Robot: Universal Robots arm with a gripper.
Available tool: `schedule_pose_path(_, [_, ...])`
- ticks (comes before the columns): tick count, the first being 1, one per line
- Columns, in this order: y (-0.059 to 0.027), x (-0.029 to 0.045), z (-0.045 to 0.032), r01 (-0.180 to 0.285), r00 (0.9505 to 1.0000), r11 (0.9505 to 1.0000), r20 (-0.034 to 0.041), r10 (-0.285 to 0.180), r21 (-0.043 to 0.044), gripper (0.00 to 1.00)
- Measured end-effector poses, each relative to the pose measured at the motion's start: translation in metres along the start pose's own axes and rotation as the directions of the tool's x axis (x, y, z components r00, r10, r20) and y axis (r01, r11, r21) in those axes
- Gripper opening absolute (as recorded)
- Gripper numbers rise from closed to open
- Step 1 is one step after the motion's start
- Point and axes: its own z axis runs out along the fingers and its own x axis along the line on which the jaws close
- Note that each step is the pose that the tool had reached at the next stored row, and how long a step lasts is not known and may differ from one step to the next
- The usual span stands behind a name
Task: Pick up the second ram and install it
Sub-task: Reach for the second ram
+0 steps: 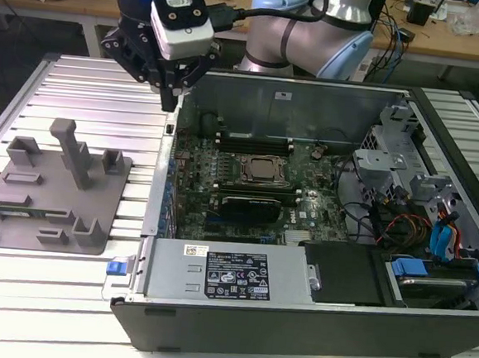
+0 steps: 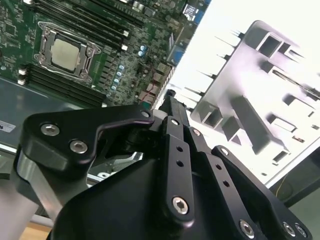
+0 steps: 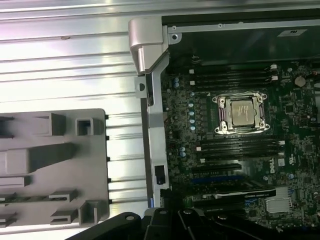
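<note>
Gripper (image 1: pixel 173 99) hovers over the computer case wall (image 1: pixel 159 185), pointing down.

— What's the table (image 1: pixel 89 92) made of?
— I see ribbed, shiny bare metal. The fixture (image 1: pixel 96 213) looks like matt grey plastic.
— And the gripper (image 2: pixel 171 107)?
— Matt black with bright metal screws. The computer case (image 1: pixel 310 330) is dull sheet metal.

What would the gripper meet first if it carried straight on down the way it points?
Probably the rim of the computer case wall directly beneath the gripper in the exterior view; depth is unclear, so it could instead reach the motherboard edge just inside.
</note>
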Motion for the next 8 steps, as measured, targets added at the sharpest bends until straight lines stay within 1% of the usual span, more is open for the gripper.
schedule_pose_path(4, [-0.0008, 0.0096, -0.0002, 0.000, 1.0000, 1.0000, 0.0000, 0.000, 0.0000, 0.08])
schedule_pose_path(8, [-0.0012, 0.0155, -0.0004, 0.000, 1.0000, 1.0000, 0.0000, 0.000, 0.0000, 0.08])
